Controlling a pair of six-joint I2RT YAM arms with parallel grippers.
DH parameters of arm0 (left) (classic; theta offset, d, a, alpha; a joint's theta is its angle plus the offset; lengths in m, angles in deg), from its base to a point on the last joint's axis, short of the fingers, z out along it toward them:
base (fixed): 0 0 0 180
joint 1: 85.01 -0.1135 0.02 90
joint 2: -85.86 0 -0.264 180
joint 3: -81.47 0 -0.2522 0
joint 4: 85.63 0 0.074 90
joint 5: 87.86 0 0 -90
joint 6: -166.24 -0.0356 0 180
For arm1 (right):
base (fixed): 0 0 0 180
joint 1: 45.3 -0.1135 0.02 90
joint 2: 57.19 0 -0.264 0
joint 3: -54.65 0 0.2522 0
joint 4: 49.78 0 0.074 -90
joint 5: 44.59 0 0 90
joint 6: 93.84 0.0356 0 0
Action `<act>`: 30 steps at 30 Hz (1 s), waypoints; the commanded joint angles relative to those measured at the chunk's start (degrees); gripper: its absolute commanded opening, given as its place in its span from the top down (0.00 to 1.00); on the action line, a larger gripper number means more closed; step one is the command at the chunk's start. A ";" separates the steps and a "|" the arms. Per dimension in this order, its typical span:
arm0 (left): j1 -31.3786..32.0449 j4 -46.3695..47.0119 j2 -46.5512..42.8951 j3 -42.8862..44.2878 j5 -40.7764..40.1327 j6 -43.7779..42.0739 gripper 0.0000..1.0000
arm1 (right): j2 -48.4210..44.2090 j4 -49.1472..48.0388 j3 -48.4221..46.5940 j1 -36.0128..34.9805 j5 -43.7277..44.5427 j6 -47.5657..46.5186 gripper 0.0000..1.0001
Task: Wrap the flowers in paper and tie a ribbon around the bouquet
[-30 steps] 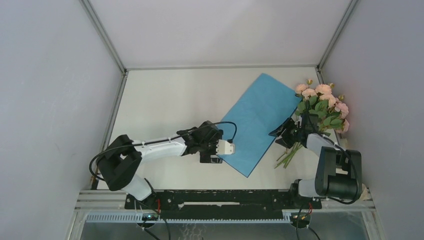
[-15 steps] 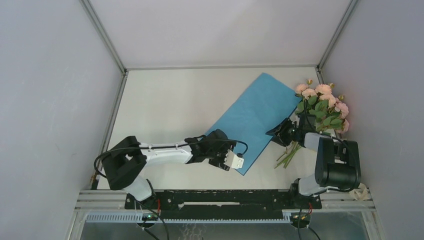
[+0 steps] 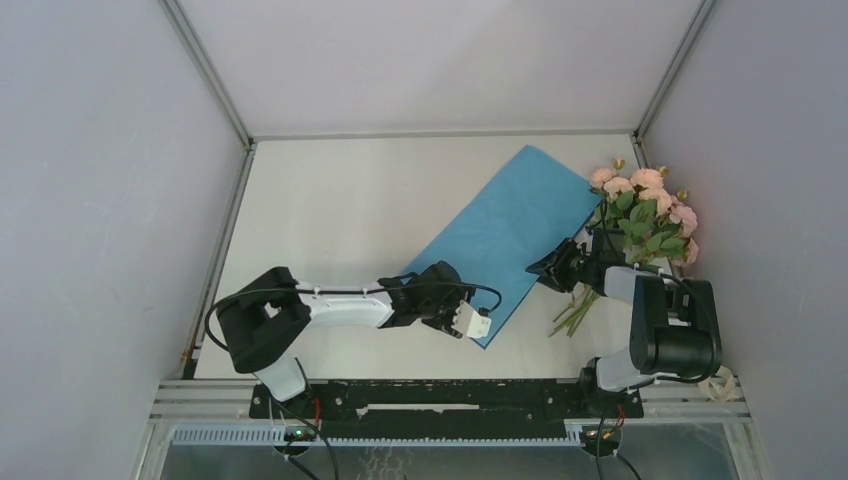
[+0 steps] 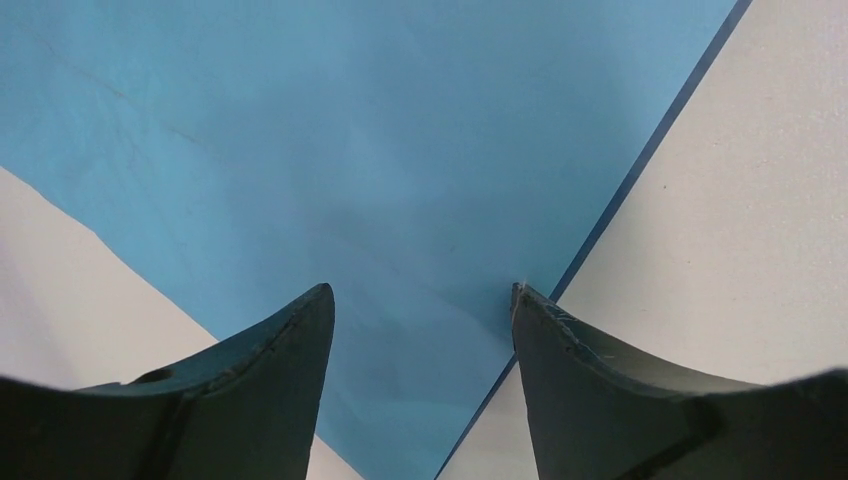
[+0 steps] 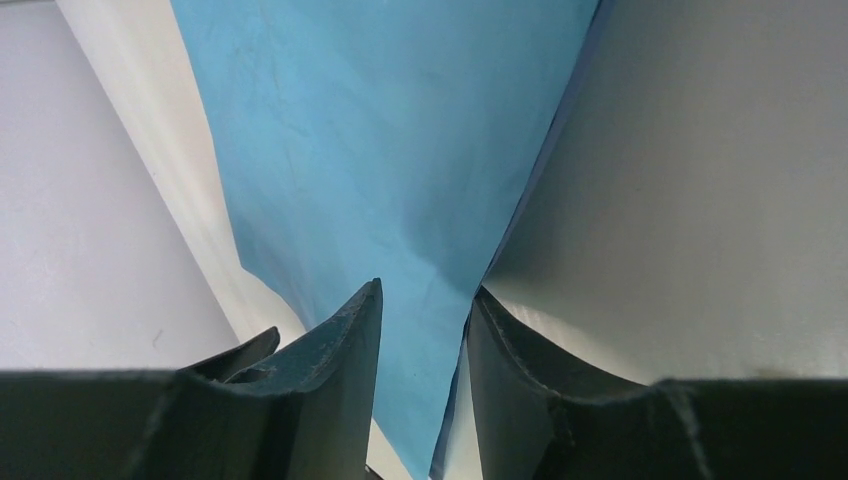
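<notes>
Left gripper gapes over the paper corner; right gripper, narrower, straddles its edge unclenched.

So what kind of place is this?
Probably a robot lab booth: plain grey walls, left arm and right arm bolted to a rail, only paper and flowers on the white table.

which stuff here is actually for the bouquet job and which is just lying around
For the job: paper, flowers, left gripper, right gripper, both at the paper's edges.

Just there: table, black rail at the arm bases, cream scrap by the right base, too small to identify.
</notes>
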 commanded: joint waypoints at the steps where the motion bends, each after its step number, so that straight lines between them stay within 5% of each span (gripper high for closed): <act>1: 0.29 -0.32 1.76 -0.62 -0.26 -0.02 0.32 | -1.87 -3.22 0.03 -1.33 -0.60 1.53 0.55; 10: 0.28 -0.31 1.85 -0.76 -0.19 0.92 0.45 | -1.94 -5.76 0.03 -2.63 -0.60 3.30 0.60; 13: 0.26 -0.38 1.73 -0.41 -0.21 1.79 0.46 | -1.61 -6.86 0.02 -3.60 -1.12 3.67 0.69; 17: 0.29 -5.81 -1.81 2.95 1.35 6.79 0.46 | -1.46 -8.19 0.01 -4.32 -2.67 4.30 0.93; 23: 0.24 -18.76 -11.72 8.57 8.02 14.18 0.28 | -9.99 -6.74 -0.37 -6.56 -2.03 7.15 1.00; 30: 0.20 -30.84 -22.07 15.65 9.96 24.02 0.04 | -28.96 10.09 -7.07 -14.57 12.72 7.37 1.00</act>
